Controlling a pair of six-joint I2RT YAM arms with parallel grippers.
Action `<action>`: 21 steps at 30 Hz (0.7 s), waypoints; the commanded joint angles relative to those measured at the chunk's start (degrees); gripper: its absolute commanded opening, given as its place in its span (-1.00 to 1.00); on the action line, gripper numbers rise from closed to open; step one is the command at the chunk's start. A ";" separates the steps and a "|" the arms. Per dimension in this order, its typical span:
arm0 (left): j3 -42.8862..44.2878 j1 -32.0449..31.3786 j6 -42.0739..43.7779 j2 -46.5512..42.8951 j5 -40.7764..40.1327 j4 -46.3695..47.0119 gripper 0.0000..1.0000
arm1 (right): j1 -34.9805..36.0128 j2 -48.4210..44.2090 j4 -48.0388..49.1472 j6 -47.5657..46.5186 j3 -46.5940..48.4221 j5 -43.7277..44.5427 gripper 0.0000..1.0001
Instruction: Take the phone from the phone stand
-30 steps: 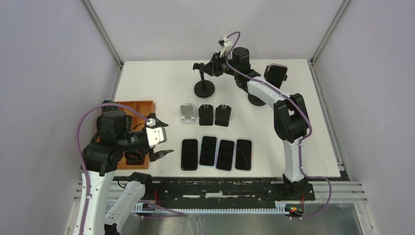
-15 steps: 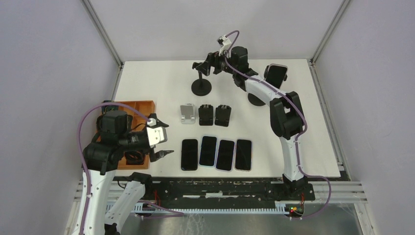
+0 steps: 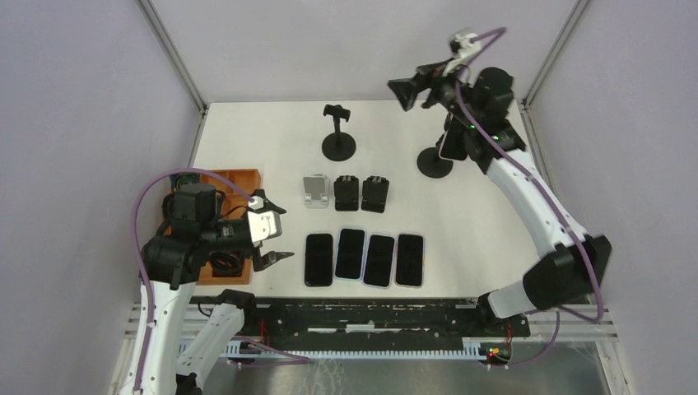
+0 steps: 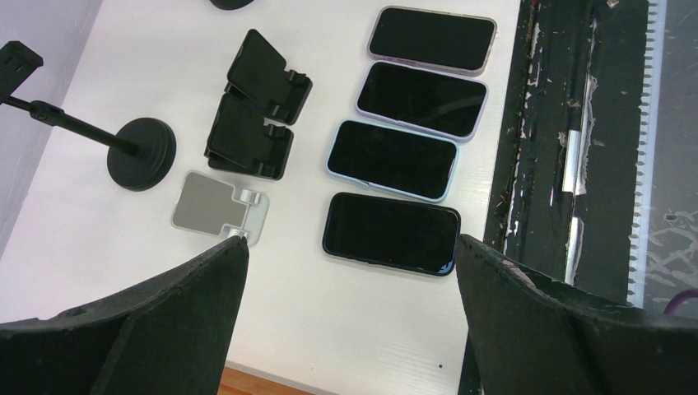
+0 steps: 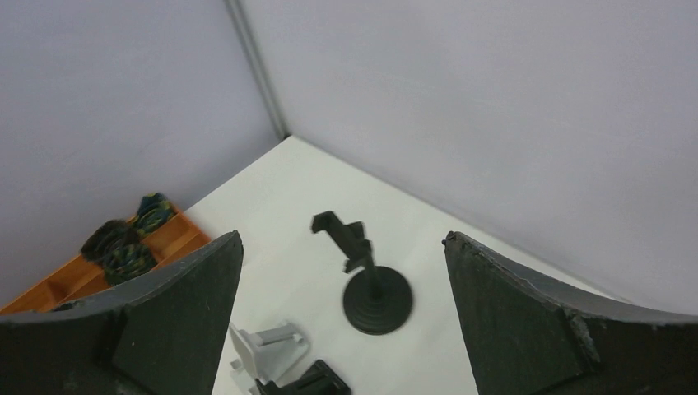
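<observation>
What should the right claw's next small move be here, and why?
Probably bring the open, empty right claw down toward the phone that appears mounted on the stand under its arm. It looks like the only phone off the table: the other pole stand is bare, and the row of phones lies flat.

Left arm (image 3: 169, 263) folding close above own base, wrist pointing right. Left gripper (image 3: 278, 234) hovering high, jaws spreading wide, holding nothing; fingers (image 4: 148, 329) framing both lower corners of left wrist view. Right arm (image 3: 535, 197) stretching far forward and up, elbow bending near own base. Right gripper (image 3: 403, 93) pointing left, jaws gaping wide, gripping nothing.
</observation>
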 commanded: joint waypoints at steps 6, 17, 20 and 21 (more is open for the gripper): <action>2.18 -0.02 -3.14 1.05 2.34 2.52 1.00 | -13.16 -16.42 -6.58 -1.45 -19.20 11.85 0.96; 2.32 -0.02 -3.28 1.24 2.40 2.49 1.00 | -22.01 -11.83 4.12 7.31 -27.75 0.71 0.96; 2.11 -0.02 -3.04 0.99 2.15 2.49 1.00 | -22.10 -8.10 7.46 9.05 -26.42 -5.51 0.96; 2.17 -0.02 -3.07 1.14 2.15 2.50 1.00 | -22.07 -6.69 7.77 9.19 -25.44 -6.67 0.96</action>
